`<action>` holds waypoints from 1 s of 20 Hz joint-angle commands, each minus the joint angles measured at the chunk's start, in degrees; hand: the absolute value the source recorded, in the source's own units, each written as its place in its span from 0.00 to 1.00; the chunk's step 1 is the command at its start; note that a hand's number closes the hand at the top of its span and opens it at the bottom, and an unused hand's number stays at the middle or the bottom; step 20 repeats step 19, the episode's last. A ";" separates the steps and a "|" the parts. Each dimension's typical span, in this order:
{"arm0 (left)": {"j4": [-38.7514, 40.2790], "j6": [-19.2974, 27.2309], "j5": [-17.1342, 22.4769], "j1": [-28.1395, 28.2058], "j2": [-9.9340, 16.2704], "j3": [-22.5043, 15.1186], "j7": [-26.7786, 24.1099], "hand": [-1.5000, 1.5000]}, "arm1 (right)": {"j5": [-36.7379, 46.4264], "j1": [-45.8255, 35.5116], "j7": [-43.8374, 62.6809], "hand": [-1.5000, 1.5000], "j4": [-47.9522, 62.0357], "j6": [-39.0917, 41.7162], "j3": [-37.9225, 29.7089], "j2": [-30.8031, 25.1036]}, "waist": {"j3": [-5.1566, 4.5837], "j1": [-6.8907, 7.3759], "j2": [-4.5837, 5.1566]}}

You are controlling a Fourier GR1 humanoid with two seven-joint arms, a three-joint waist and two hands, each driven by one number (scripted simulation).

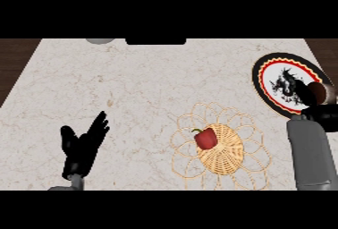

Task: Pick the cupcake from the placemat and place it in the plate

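The round plate [274, 74], with a black rim, a red ring and a white middle bearing a black drawing, lies at the right of the counter. The brown cupcake [322, 90] sits over the plate's right edge, in my right hand [315, 112], whose fingers curl round its lower part and hide it. The grey right forearm rises from the lower right corner. The woven placemat [228, 159] lies left of that forearm, and a red bell pepper [206, 138] rests on it. My left hand [80, 147] stays open at the lower left, fingers up.
A grey round object [99, 40] and a flat black object [155, 41] sit at the counter's far edge. Dark wood shows past the counter's left and right corners. Bare marble counter [145, 85] spreads between the left hand and the plate.
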 commanded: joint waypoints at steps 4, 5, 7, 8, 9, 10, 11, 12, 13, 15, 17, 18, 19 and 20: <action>-2.45 0.41 -0.44 1.40 -0.07 -0.17 0.66 0.50 | -15.96 17.74 -7.56 0.00 -16.72 3.38 14.34 5.22 | -0.14 0.17 0.15; 0.61 -0.17 -1.23 2.33 -0.34 -0.44 -2.30 0.50 | -12.33 19.14 -4.99 0.00 -19.22 2.99 16.25 6.92 | -0.26 -0.07 0.05; -1.17 -0.93 -0.15 4.14 -0.82 -0.44 -2.05 0.50 | -9.95 16.94 -3.15 0.00 -15.39 2.34 16.53 7.00 | -0.28 0.42 0.16; -2.09 -0.11 -0.09 -1.79 0.95 1.11 4.07 0.50 | -12.19 20.92 -3.53 0.00 -15.95 -2.82 21.97 7.03 | -0.25 0.32 0.16; -0.62 -0.59 -0.74 1.59 -1.33 -0.98 -0.20 0.50 | -9.11 23.60 -0.70 0.00 -19.34 1.28 21.77 7.05 | -0.30 0.15 0.10; -2.94 -1.00 0.66 0.06 0.60 1.86 2.17 0.50 | -5.75 22.30 1.24 0.00 -19.68 3.10 18.89 7.07 | -0.29 0.28 0.16; 1.19 -0.63 -1.01 -1.08 -0.23 0.73 -0.14 0.50 | -9.86 25.74 0.95 0.00 -18.23 -2.43 26.73 7.08 | -0.28 0.25 0.18; 0.67 -1.04 -0.51 -0.82 -0.43 1.25 -0.89 0.50 | -12.47 25.61 -3.00 0.00 -16.68 -2.36 24.92 7.09 | -0.25 0.38 0.23; -8.85 -0.73 -0.31 1.95 1.20 0.17 6.12 0.50 | -6.13 24.82 3.74 0.00 -17.60 -1.99 25.43 7.10 | -0.28 0.51 0.13; 3.16 -2.24 -0.85 1.07 -0.24 1.64 -3.79 0.50 | -7.54 25.90 4.72 0.00 -17.27 -5.44 29.33 7.11 | -0.29 0.36 0.22; -3.43 1.33 -3.04 1.92 -2.15 -1.14 1.55 0.50 | -4.57 27.53 8.08 0.00 -18.33 -6.55 31.28 7.12 | -0.28 0.41 0.18; -5.33 0.83 -2.15 3.14 -2.12 -1.09 1.61 0.50 | 1.37 23.63 14.21 0.00 -17.30 -4.11 29.00 7.12 | -0.33 0.51 0.16; -1.67 0.00 -0.87 -3.27 -0.36 1.91 4.12 0.50 | -2.70 26.40 10.67 0.00 -16.17 -9.38 33.14 7.12 | -0.29 0.37 0.23; -1.67 0.00 -0.87 -3.27 -0.36 1.91 4.12 0.50 | -2.70 26.40 10.67 0.00 -16.17 -9.38 33.14 7.12 | -0.29 0.37 0.23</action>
